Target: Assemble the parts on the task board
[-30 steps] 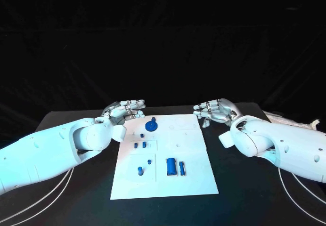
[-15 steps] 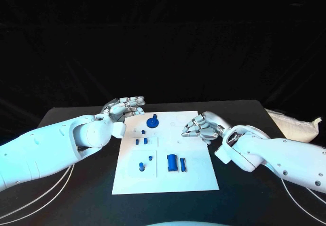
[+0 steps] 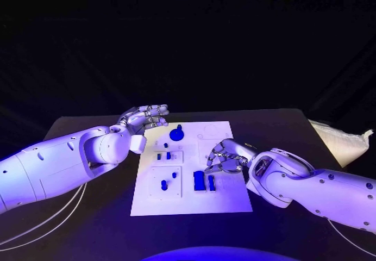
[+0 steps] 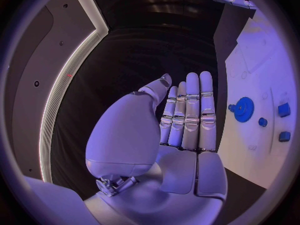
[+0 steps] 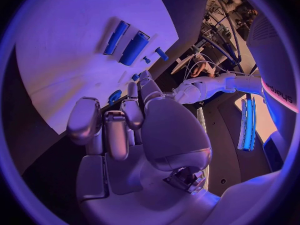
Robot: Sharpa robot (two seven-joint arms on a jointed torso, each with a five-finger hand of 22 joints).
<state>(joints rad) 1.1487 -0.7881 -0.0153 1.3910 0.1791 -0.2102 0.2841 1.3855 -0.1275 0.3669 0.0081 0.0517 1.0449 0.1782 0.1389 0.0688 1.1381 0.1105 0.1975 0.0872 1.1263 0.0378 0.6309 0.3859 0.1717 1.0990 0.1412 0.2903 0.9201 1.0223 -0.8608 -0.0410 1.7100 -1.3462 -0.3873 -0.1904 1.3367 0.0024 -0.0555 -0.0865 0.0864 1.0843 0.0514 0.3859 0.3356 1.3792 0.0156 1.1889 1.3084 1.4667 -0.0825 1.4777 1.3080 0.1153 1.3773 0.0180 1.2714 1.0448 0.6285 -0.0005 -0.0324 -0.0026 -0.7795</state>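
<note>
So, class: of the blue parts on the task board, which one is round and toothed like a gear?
The gear at the board's far end, near the left hand; the other parts are small pegs or long blocks.

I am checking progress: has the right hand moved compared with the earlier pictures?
Yes. The right hand has moved from beyond the far right corner of the task board toward the robot, and now hovers over the board near the two long blue parts.
</note>
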